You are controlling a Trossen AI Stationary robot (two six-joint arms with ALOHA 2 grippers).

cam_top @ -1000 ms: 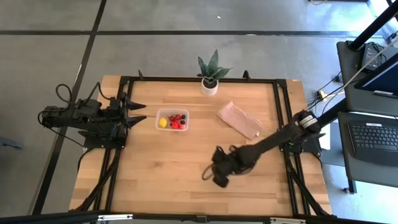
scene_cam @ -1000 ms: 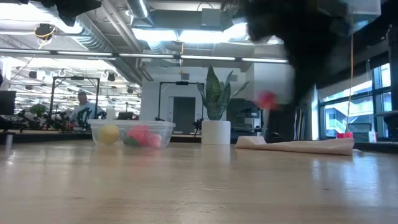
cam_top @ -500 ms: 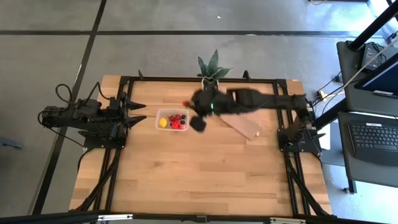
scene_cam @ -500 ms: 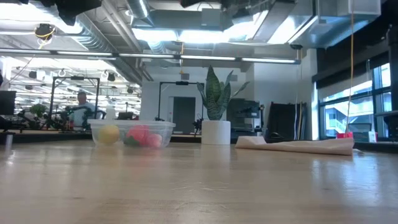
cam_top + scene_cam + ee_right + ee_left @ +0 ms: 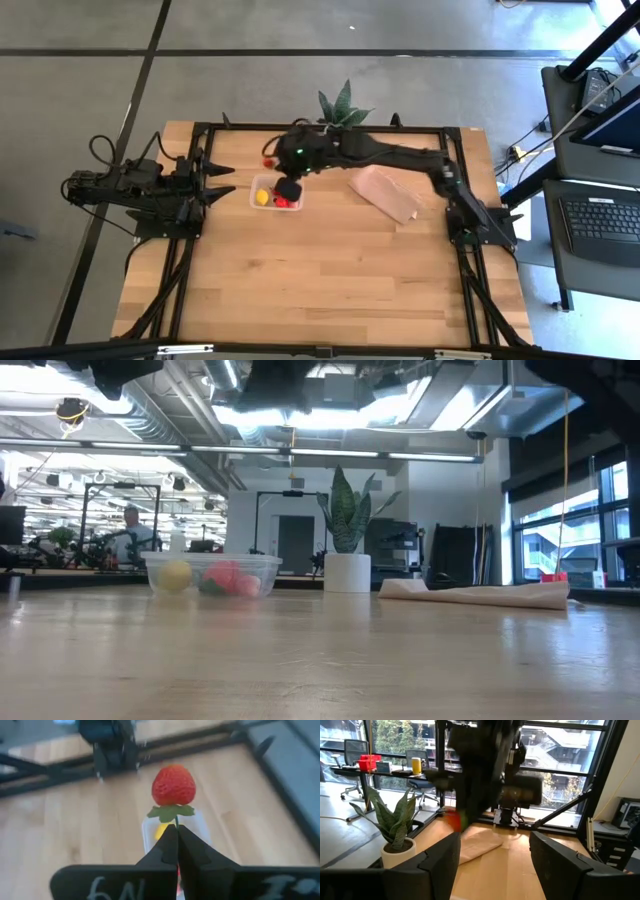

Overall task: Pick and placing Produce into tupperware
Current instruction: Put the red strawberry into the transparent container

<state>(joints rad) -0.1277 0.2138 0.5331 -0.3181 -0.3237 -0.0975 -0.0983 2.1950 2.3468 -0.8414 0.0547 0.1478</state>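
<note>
The clear tupperware [image 5: 277, 191] stands on the wooden table and holds a yellow lemon piece [image 5: 262, 197], red pieces [image 5: 283, 201] and dark berries. In the low view the tupperware [image 5: 212, 575] shows with the fruit inside. My right gripper [image 5: 273, 164] reaches across from the right, high above the tupperware's far left corner, shut on a red strawberry [image 5: 173, 785]. The strawberry [image 5: 267, 160] also shows as a blurred red spot in the left wrist view [image 5: 452, 820]. My left gripper [image 5: 228, 180] waits open just left of the tupperware. My right gripper [image 5: 176, 829] pinches the strawberry's thin green stem [image 5: 176, 821], just below its leaves, between the two fingertips [image 5: 167, 842]. The berry sticks out beyond the fingertips, lifted clear, with the tupperware [image 5: 150, 827] under it.
A potted green plant [image 5: 340, 112] stands at the far edge, partly behind the right arm. A folded tan sheet [image 5: 385, 194] lies right of the tupperware. The near half of the table [image 5: 320, 290] is bare wood. People and desks show in the room behind.
My right gripper has swung from the table's near middle up and toward the far left, ending above the tupperware, carrying the strawberry with it. In the low view the arm and berry have risen out of the picture's middle. The left arm has kept still.
</note>
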